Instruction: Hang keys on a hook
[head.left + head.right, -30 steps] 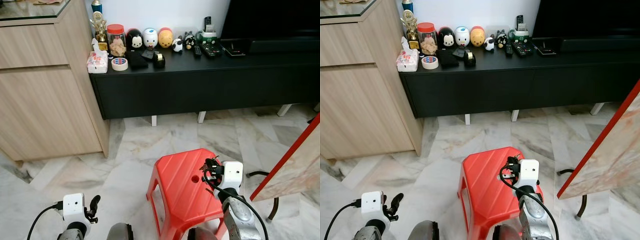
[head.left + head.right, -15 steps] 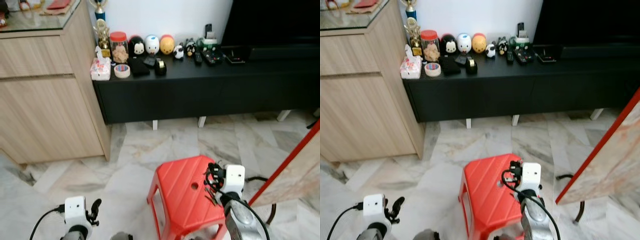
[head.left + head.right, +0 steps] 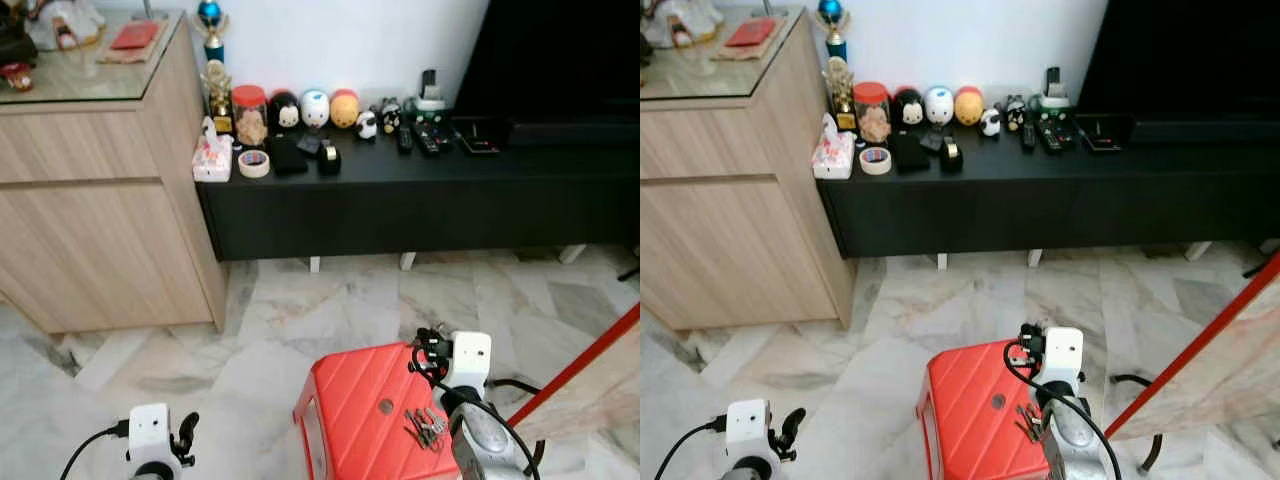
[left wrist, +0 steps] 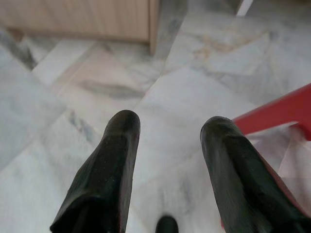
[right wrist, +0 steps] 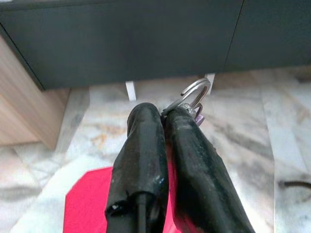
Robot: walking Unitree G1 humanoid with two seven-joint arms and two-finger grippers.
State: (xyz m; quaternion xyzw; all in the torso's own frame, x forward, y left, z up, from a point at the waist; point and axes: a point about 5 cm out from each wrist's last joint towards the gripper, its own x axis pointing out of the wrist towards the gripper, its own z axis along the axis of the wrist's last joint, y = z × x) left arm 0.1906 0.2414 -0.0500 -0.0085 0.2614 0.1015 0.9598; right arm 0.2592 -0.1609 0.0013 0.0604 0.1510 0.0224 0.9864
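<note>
With the right gripper (image 5: 163,116) clamped on the keys' (image 3: 424,426) ring, pickup is done and hanging on a hook remains.

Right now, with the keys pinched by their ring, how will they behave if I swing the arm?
The right gripper pinches only the metal ring, so the bunch will likely swing freely. Expect floppy, not stiff. Smooth metal in a narrow pinch may slip if jerked.
</note>
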